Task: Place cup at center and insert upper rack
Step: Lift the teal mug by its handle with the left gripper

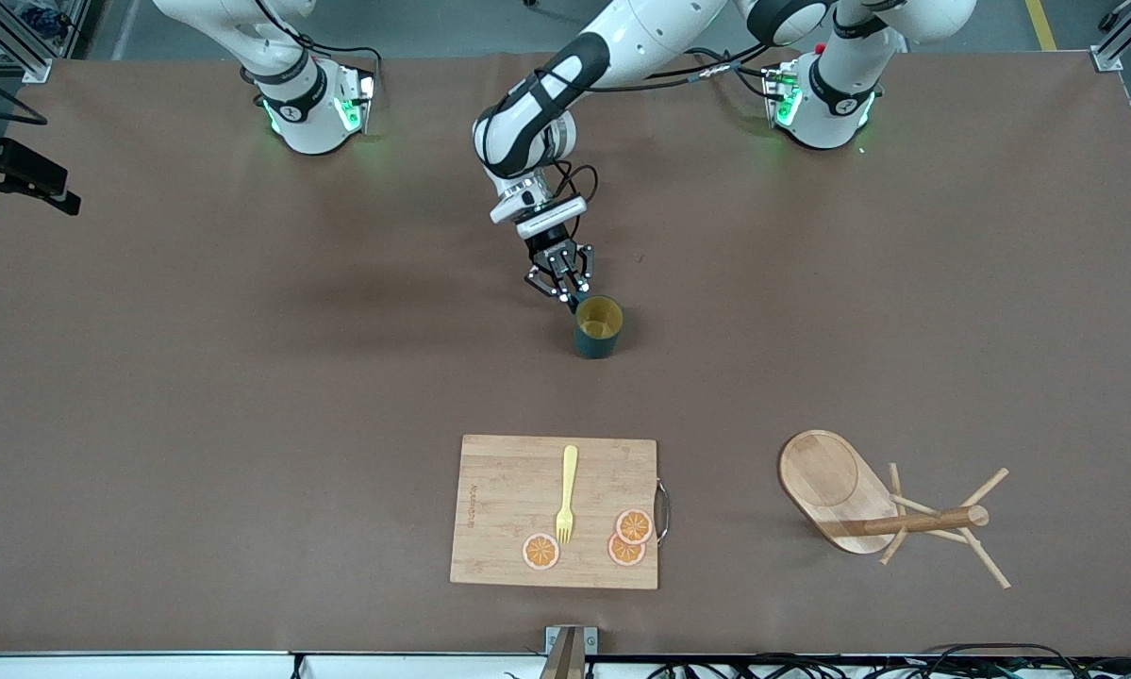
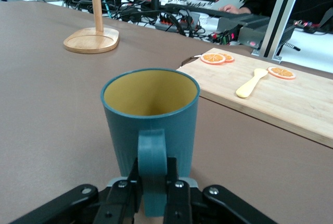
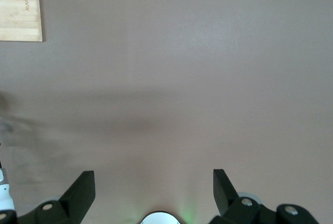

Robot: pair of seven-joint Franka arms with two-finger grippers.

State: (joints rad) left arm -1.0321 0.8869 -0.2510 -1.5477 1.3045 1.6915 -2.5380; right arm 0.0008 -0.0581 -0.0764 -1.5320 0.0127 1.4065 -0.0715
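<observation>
The dark teal cup [image 1: 598, 326] with a yellow-ochre inside stands upright near the middle of the table. My left gripper [image 1: 562, 286] is shut on its handle [image 2: 152, 156], with a finger on each side, as the left wrist view [image 2: 152, 185] shows. The bamboo mug tree [image 1: 867, 500] is nearer to the front camera, toward the left arm's end of the table. In the left wrist view it [image 2: 93, 31] stands upright on its oval base. My right gripper [image 3: 152, 182] is open and empty over bare table; it is partly in the front view, at the left edge.
A rectangular wooden cutting board [image 1: 499, 514] lies nearer to the front camera than the cup. On it are a yellow fork [image 1: 566, 490] and three orange slices [image 1: 633, 526]. The board also shows in the left wrist view [image 2: 291, 104].
</observation>
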